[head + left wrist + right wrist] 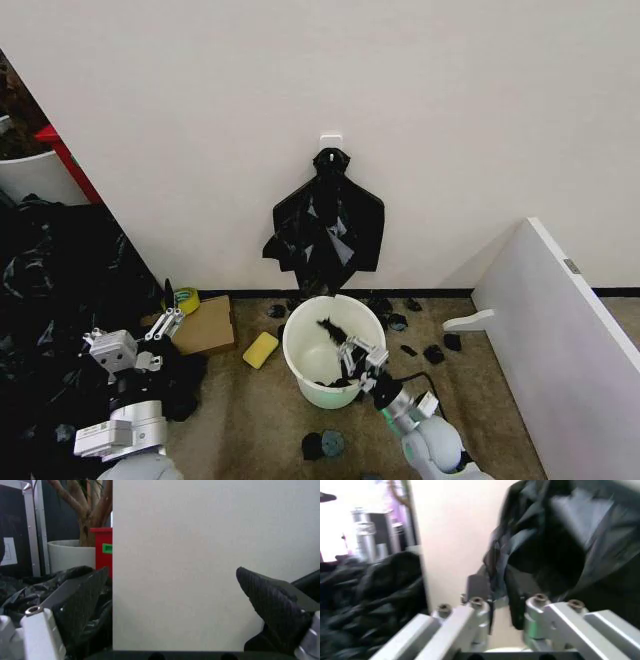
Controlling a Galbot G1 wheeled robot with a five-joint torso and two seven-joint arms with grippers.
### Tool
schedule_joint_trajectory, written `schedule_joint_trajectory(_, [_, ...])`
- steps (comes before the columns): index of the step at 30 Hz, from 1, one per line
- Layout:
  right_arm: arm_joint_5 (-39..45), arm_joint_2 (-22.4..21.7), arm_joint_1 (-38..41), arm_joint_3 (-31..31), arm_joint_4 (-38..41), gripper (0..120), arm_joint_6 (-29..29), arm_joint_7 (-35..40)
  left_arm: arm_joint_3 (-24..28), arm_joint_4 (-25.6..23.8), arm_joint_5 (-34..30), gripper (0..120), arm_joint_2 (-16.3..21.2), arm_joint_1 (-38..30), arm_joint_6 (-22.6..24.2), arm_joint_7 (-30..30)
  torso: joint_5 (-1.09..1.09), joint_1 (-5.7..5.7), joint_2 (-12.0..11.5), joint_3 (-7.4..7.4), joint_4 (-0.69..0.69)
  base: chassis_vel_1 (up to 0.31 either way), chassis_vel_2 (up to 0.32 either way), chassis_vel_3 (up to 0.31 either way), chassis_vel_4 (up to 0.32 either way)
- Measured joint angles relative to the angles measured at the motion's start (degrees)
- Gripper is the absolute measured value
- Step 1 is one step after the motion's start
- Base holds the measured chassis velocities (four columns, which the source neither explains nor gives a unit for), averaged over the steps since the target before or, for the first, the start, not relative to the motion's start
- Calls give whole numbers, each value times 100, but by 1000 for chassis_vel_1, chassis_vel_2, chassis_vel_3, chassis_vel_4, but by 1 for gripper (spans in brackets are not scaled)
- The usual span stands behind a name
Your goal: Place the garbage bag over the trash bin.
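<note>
The trash bin, a round cream-white bucket, stands on the floor by the wall. My right gripper reaches over its near right rim and is slightly open, not holding the garbage bag, thin glossy black plastic hanging on the wall. In the right wrist view the gripper is clear of the bag, which spreads wrinkled beyond the fingers. My left gripper waits open at the left, near a cardboard box; in its wrist view the gripper faces the bare wall with black pads wide apart.
The garbage bag hangs from a wall hook above the bin. A big black plastic mass fills the left. A cardboard box, a yellow sponge and black scraps lie around. A white board leans at right.
</note>
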Motion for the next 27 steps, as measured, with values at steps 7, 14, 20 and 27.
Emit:
schedule_joint_trajectory(7, [-2070, -35, 323, -98, 426, 37, -964, 2812, 7, 103, 6, 100, 5, -46, 0, 1, 1, 0, 0, 0, 1, 0, 0, 0, 0])
schedule_joint_trajectory(14, [-3549, -103, 754, -246, 408, 61, -1782, 3723, 12, 319, -2, 100, 48, -123, 16, 1, 0, 0, 0, 0, 0, 0, 0, 0, 0])
schedule_joint_trajectory(20, [-4358, 13, 1136, -401, 181, 84, -2129, 3795, -29, 475, -64, 100, 126, -219, 41, -2, 0, 0, 0, 0, 0, 0, 0, 0, 0])
schedule_joint_trajectory(27, [-5017, 65, 1333, -360, -36, 100, -2365, 3592, -53, 571, -122, 100, 184, -299, 42, -13, 0, 0, 0, 0, 0, 0, 0, 0, 0])
